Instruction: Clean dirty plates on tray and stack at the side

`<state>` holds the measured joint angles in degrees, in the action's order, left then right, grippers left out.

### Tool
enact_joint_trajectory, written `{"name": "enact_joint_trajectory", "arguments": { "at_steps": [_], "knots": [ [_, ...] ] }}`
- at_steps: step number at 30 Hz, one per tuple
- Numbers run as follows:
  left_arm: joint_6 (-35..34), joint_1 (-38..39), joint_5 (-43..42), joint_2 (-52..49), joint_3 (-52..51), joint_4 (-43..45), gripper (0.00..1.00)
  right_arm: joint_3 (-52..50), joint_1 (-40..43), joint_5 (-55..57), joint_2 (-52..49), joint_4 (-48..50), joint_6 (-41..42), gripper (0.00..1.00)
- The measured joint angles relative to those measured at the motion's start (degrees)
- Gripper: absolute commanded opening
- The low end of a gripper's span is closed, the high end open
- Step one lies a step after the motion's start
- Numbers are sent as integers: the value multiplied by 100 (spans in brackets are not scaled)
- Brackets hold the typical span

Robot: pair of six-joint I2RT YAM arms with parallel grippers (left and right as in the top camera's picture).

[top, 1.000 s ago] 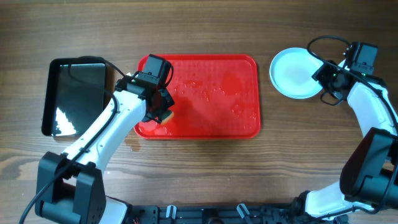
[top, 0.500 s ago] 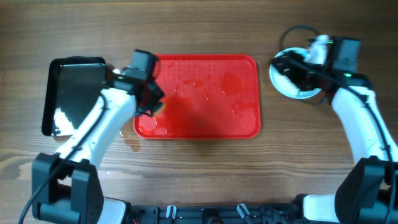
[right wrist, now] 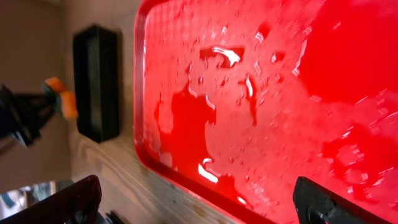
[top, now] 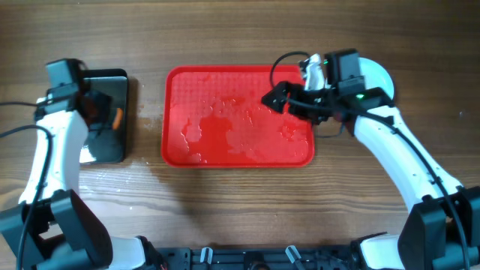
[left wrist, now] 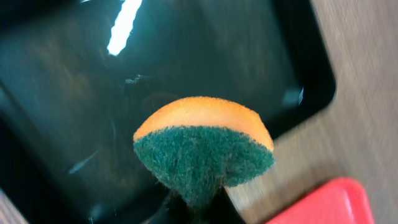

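Pincer on the left (left wrist: 191, 208) is clamped on a sponge (left wrist: 205, 149), orange on one face and green scrub on the other, pinched at its lower edge and held over the black tray (top: 112, 146). The right pincer (right wrist: 193, 193) stands wide open with nothing between its fingers, poised above the right half of the red tray (top: 225, 162).

That tray lies in the middle of the counter (top: 240, 30) and carries no plate now, only a sheen of water in puddles and beads across its textured floor. The plates (top: 379, 75) sit off the tray at its upper right corner, mostly hidden behind the right arm. Only a pale, glossy, mint-white arc shows, with no smear on the visible part. How many are stacked there cannot be told.

By my reading the cleaning and stacking look essentially finished. What seems left is parking the sponge and drawing both arms clear.
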<state>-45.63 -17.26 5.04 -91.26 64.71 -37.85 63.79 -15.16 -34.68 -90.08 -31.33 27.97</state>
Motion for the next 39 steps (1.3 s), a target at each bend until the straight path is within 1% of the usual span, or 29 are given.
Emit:
{"name": "enact_joint_trajectory", "arguments": {
  "at_steps": [1,2,3,9,11,15,17,20,23,25,26,28,29,30,34,39],
  "knots": [
    [-24,-136,0,-26,0,83,67,0,-92,72,0,-48,11,100],
    [-9,-251,0,-52,0,107,93,0,-208,170,0,-111,33,100],
    [15,-356,0,-83,0,105,100,0,-323,275,0,-155,48,100],
    [-11,-520,-103,-199,0,140,100,0,-723,691,0,-238,142,100],
    [-11,-520,-339,-199,0,146,93,0,-758,715,0,-341,164,100],
    [-13,-520,-955,-184,0,96,86,-13,-758,713,225,-710,184,100],
    [-13,-520,-1189,-109,0,-50,82,-24,-758,710,540,-970,181,100],
    [81,-511,-1493,192,-7,-343,84,-28,-761,739,1292,-1386,164,100],
    [501,-417,-2037,678,-11,-391,89,-28,-758,844,2162,-1954,107,100],
    [903,-243,-2531,1036,-11,-485,88,-26,-769,968,2719,-2433,92,100],
    [1014,-146,-2686,1176,-11,-562,84,-26,-769,1034,2933,-2588,103,100],
    [1211,131,-2968,1486,-11,-815,85,-26,-798,1292,3449,-3051,186,100],
    [1305,284,-3077,1624,-11,-922,90,-28,-802,1397,3639,-3228,216,100],
    [1357,398,-3150,1711,-11,-990,99,-28,-802,1539,3853,-3442,240,100],
    [1521,981,-3314,1910,-11,-1165,100,-28,-807,1961,4631,-3967,286,100],
    [1563,1429,-3381,1912,-11,-1233,100,-28,-807,2212,5160,-4068,308,100]
  ]
}}
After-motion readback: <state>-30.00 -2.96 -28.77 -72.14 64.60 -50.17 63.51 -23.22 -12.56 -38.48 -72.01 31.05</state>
